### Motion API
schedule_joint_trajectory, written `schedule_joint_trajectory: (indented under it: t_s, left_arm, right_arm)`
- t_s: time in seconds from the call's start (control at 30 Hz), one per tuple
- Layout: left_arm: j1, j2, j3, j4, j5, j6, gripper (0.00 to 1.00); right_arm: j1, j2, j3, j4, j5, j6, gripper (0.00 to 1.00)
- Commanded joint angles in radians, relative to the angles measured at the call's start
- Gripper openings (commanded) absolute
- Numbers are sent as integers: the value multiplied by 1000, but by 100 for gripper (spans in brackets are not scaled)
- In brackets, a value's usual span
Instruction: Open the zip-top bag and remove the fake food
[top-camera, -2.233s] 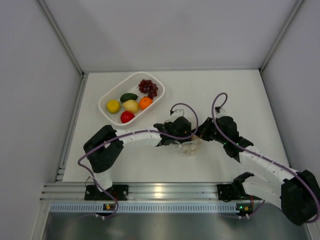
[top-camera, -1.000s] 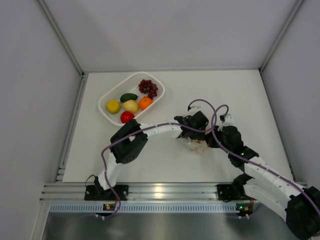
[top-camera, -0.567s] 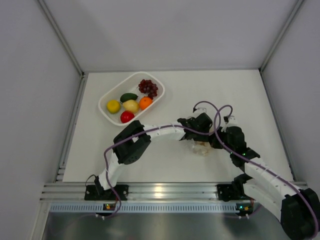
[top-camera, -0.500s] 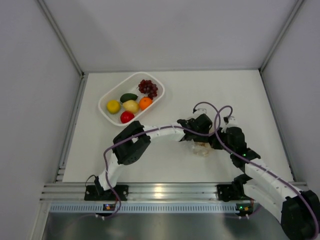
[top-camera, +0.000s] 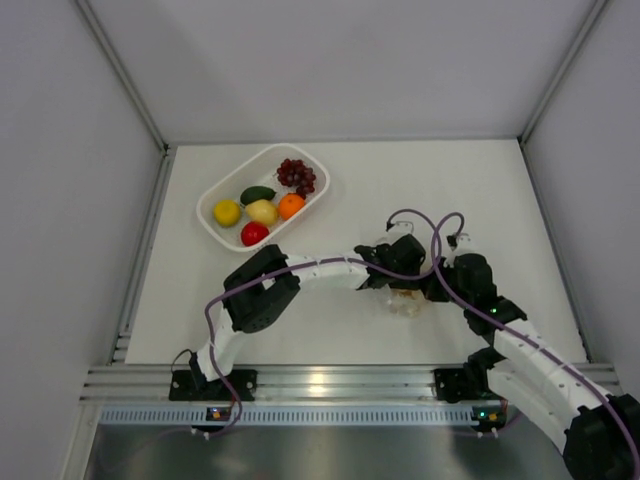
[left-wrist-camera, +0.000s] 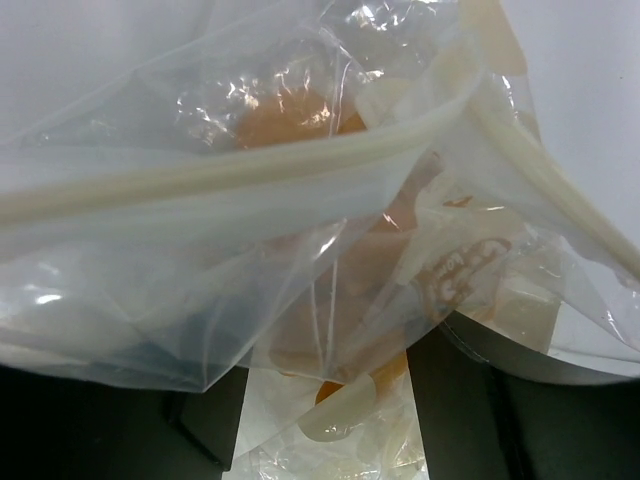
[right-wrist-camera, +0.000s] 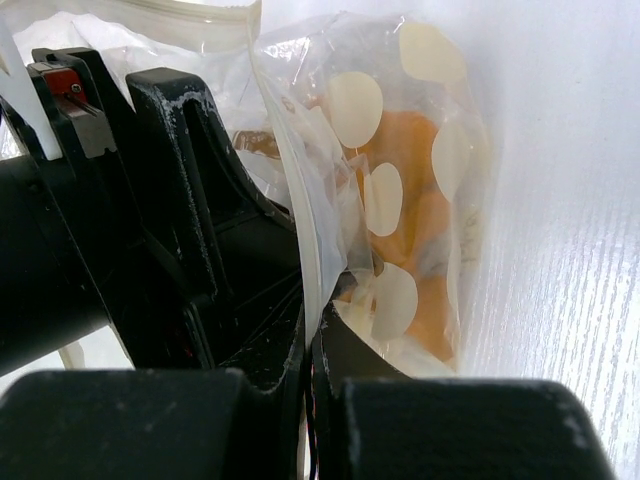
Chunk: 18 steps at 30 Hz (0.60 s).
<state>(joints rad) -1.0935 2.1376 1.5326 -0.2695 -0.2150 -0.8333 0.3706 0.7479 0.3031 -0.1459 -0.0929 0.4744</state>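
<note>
The zip-top bag (top-camera: 406, 301), clear with white dots, lies on the table between my two grippers. A small orange-yellow piece (right-wrist-camera: 415, 170) is inside it and shows through the film in the left wrist view (left-wrist-camera: 285, 125). My right gripper (right-wrist-camera: 308, 340) is shut on the bag's edge (right-wrist-camera: 300, 200). My left gripper (left-wrist-camera: 325, 420) stands with its jaws apart and loose bag film between and over them; it shows as black fingers (right-wrist-camera: 175, 190) beside the bag in the right wrist view. The zip strip (left-wrist-camera: 250, 170) crosses the left wrist view.
A white basket (top-camera: 206, 205) at the back left holds a red apple (top-camera: 254, 233), an orange (top-camera: 291, 205), a lemon, a pear, an avocado (top-camera: 257, 194) and grapes (top-camera: 296, 175). Grey walls close in both sides and the back.
Both grippers and the bag have shifted to the right and slightly nearer. The left arm has stretched further across. The fruits in the basket have not moved.
</note>
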Motion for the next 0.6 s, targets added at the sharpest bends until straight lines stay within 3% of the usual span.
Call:
schedule_joint_trajectory:
  t_s: [0.0,0.13,0.27,0.57]
  left_arm:
    - [-20,-33,29,112,-23,-49,66]
    - [-20,-27,70,101,-98,-23,68]
    - [-20,-44,66,36,-153,-18,76]
    - [-40,-261,-195,20,-265,-9,73]
  right_arm:
    - [30,-8,11,-8,-209,20,0]
    - [33,10,-21,60,-351,46,0]
    - [39,33,-21,126,-496,59,0]
    - [53,-124,181,-237,-41,-29,0]
